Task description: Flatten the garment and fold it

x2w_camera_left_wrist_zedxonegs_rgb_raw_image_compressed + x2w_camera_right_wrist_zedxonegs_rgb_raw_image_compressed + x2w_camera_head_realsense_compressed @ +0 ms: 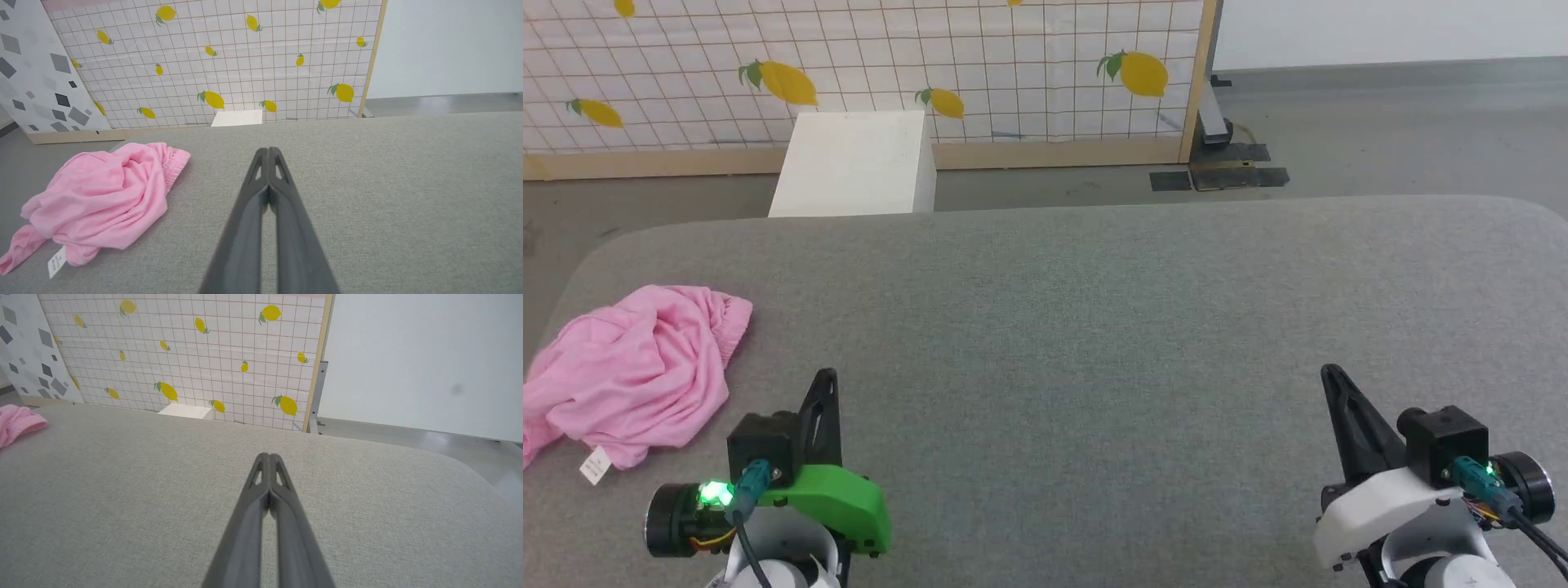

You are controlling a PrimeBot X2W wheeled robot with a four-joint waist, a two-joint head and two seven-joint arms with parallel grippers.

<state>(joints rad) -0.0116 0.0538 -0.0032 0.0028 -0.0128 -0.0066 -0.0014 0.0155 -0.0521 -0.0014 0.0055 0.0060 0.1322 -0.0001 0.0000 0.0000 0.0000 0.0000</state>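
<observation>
left gripper (268, 152) and right gripper (269, 457) both pinched closed on nothing, above grey padded surface (1094, 310); crumpled pink garment (637, 371) off left, untouched.

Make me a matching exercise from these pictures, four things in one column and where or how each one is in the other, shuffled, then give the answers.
Column one:
1 garment
2 left gripper
3 right gripper
4 white box

Column two:
A beyond the table, in front of the lemon-print panel
B white casing, jaws shut
C crumpled near the table's left edge
D green casing, jaws shut

Pairs: 1-C; 2-D; 3-B; 4-A
</observation>
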